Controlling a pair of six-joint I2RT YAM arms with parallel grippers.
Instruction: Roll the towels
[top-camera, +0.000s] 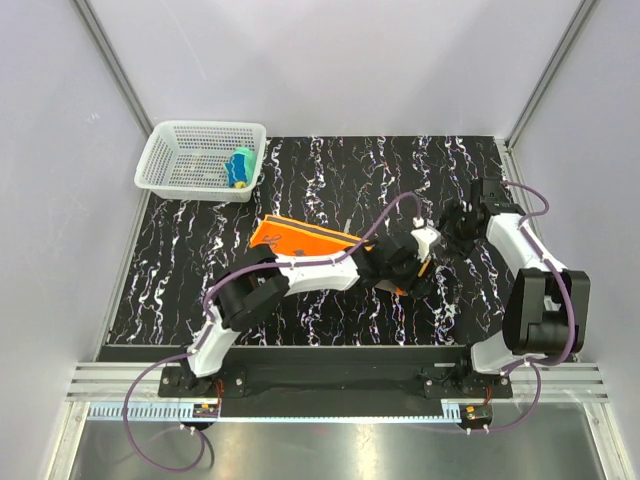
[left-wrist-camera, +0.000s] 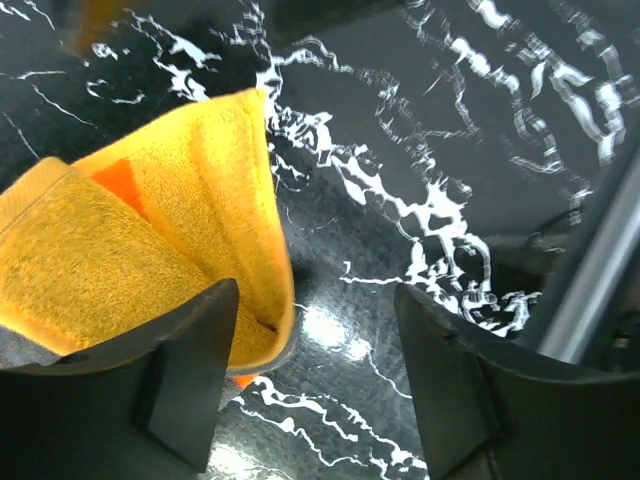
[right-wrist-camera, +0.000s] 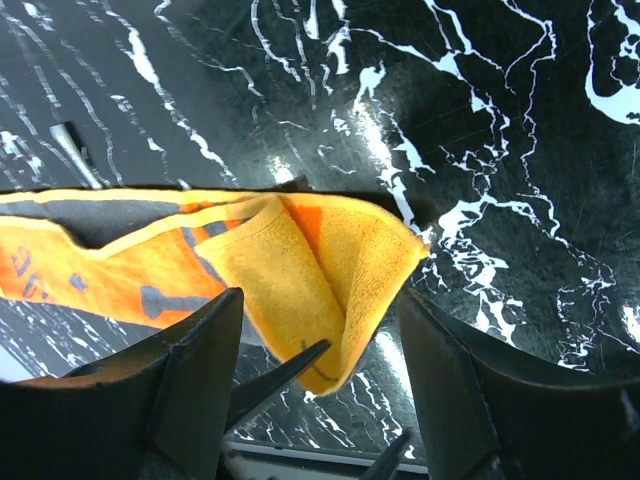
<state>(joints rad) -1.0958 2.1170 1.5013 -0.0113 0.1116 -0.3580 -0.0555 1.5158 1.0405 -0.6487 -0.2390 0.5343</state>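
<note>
Plain white walls (top-camera: 330, 60) fill the upper frame, metal posts (top-camera: 111, 60) slant in both upper corners, and a black white-veined tabletop (top-camera: 170, 270) spans the centre.

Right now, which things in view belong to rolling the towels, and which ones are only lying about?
Belong to the job:
orange towel, one end folded over
yellow-and-teal towel, bundled inside the basket
left tool and right tool, both open at the orange towel's folded end

Only lying about:
white mesh basket
black marbled table
</note>
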